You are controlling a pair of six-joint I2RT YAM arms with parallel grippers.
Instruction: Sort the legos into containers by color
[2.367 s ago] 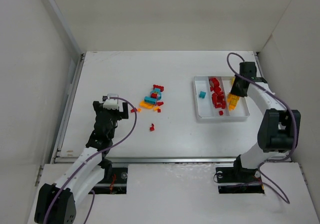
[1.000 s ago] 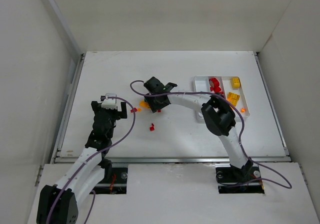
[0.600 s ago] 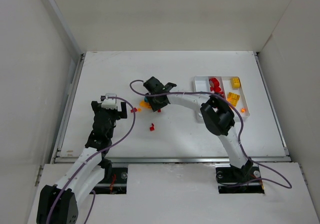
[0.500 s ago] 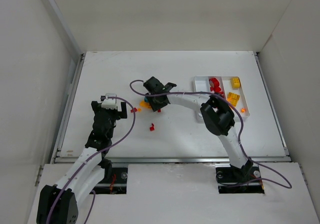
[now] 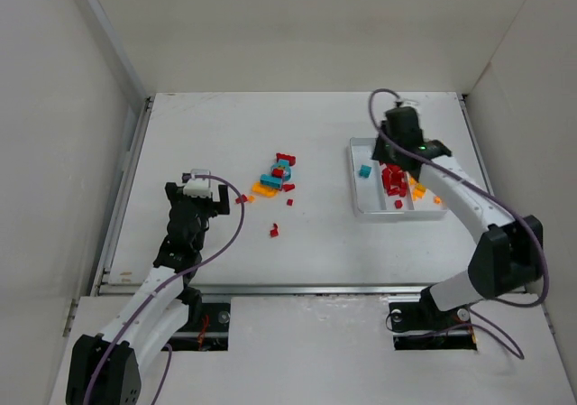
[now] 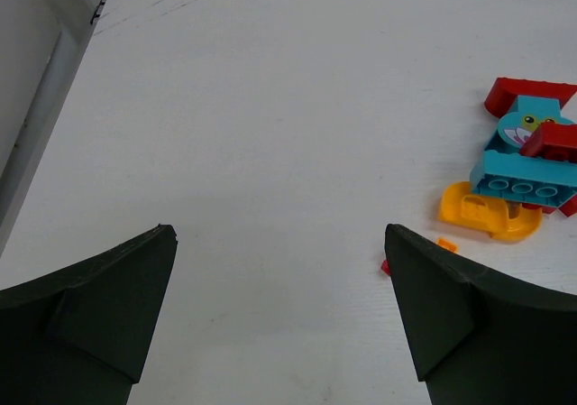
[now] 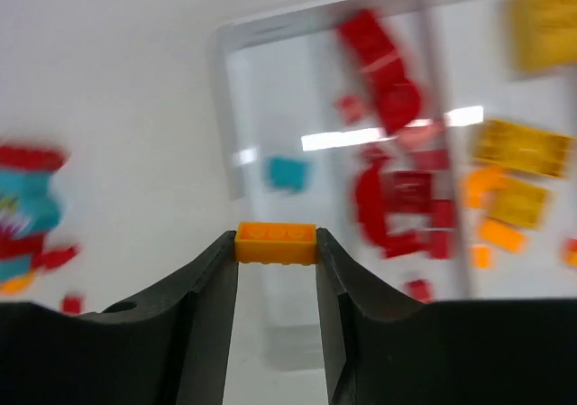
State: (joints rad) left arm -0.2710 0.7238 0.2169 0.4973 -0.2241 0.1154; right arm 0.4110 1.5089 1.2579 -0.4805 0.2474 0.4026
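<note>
White tabletop [image 5: 225, 134] inside white walls [image 5: 306, 26]: my right gripper [image 7: 276, 248] pinches a small orange plastic brick [image 7: 276, 240] over the shallow white three-compartment tray [image 5: 353, 166]; my left gripper [image 6: 278, 235] gapes wide near the loose red and teal bricks [image 5: 278, 174].

Bright, even light is falling from above in the top view, and the white table [image 5: 225, 134] is showing only faint, soft shadows. The left wrist view is looking sharp, though the dark fingers [image 6: 90, 315] at its lower corners are giving little detail. In the right wrist view, motion blur is smearing the background and a white glare streak is crossing the tray [image 7: 270, 28] at centre. Only the orange brick [image 7: 276, 243] is appearing crisp.
</note>
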